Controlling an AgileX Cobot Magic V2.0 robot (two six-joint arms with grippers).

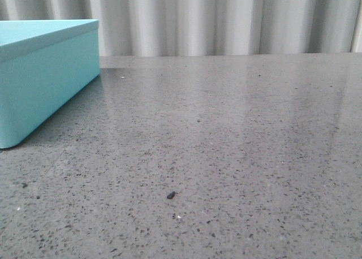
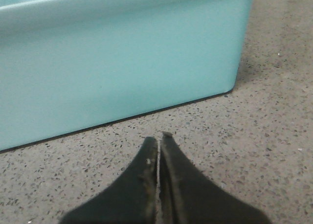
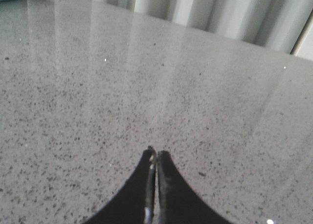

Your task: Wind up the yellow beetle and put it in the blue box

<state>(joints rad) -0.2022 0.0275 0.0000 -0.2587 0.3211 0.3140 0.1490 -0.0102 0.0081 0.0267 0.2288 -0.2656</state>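
Beetle: not visible in any view, so its place cannot be told. Box (image 1: 42, 72): light blue, standing on the grey speckled table (image 1: 226, 146) at the far left of the front view, lid rim on top, near corner rounded. Left gripper (image 2: 159, 141): jaws pressed together, holding nothing, low over the table just beside the box's long side wall. Right gripper (image 3: 155, 155): jaws likewise closed and empty, above bare table. Pleated pale curtain (image 1: 226, 18) behind the table's far edge.

Soft even daylight; table (image 1: 237, 129) sheen streaks; wrist views slightly blurred.
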